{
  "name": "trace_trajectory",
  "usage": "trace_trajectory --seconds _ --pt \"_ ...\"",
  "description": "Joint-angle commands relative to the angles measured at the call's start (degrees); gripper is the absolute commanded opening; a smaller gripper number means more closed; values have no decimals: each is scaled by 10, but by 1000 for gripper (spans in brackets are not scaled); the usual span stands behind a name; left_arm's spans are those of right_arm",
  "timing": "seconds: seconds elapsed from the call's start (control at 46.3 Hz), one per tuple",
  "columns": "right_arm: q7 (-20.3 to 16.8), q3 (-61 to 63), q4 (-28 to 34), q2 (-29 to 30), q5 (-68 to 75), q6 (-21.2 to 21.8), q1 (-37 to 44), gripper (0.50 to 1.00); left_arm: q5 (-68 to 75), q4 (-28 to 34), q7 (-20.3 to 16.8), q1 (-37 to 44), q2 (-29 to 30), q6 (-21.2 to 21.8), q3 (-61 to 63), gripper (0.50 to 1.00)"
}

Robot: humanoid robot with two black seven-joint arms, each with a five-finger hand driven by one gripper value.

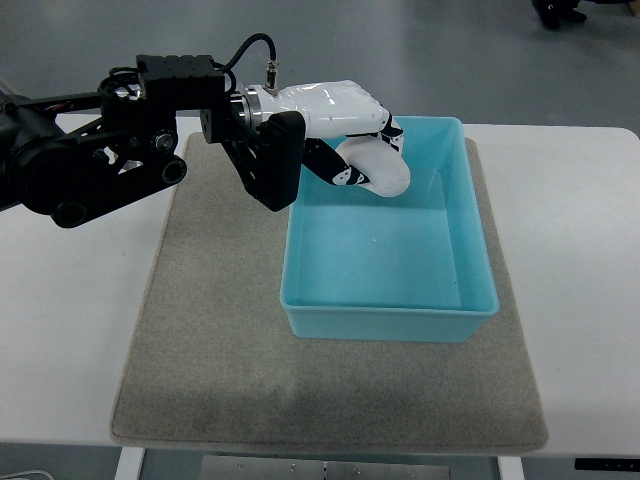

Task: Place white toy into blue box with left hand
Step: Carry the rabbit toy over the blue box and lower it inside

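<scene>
My left hand (345,135) reaches in from the left edge and hangs over the far left corner of the blue box (385,310), its fingers (345,172) curled around the white toy (385,168) so that the toy sits pinched in front of my palm. The toy is a smooth, rounded white lump, and most of it shows below and to the right of my knuckles, already inside the outline of the box's rim. I cannot tell how high it hangs above the floor of the box, since the view looks steeply down. I hold it from the side, and because the box has walls all round, only a high approach lets me clear the near left wall with my wrist. The box itself lies on a grey mat (200,380), which in turn rests on the white counter (60,340); the mat probably keeps the box from sliding if I brush it. The box is empty, as far as I can see, so there is nothing inside to avoid. My judgement is that the carrying is nearly done and the release is what remains. Letting go over the corner risks the toy knocking the wall, so a spot nearer the middle seems safer. My right hand does not show anywhere.
</scene>
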Motion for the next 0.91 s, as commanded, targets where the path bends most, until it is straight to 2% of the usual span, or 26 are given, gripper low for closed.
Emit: trace_trajectory --seconds 0.0,0.388,0.626,0.712,0.82,0.885 --pt "0 0 0 0 0 0 0 936 5 4 -1 12 -12 17 6 500" --pt "0 0 0 0 0 0 0 936 45 29 0 36 -19 60 34 500" --pt "0 0 0 0 0 0 0 936 45 31 0 41 -38 61 38 500" --pt "0 0 0 0 0 0 0 936 46 36 0 49 -44 61 40 514" --pt "0 0 0 0 0 0 0 936 45 36 3 49 -44 61 41 651" --pt "0 0 0 0 0 0 0 936 43 36 4 49 -45 61 41 711"
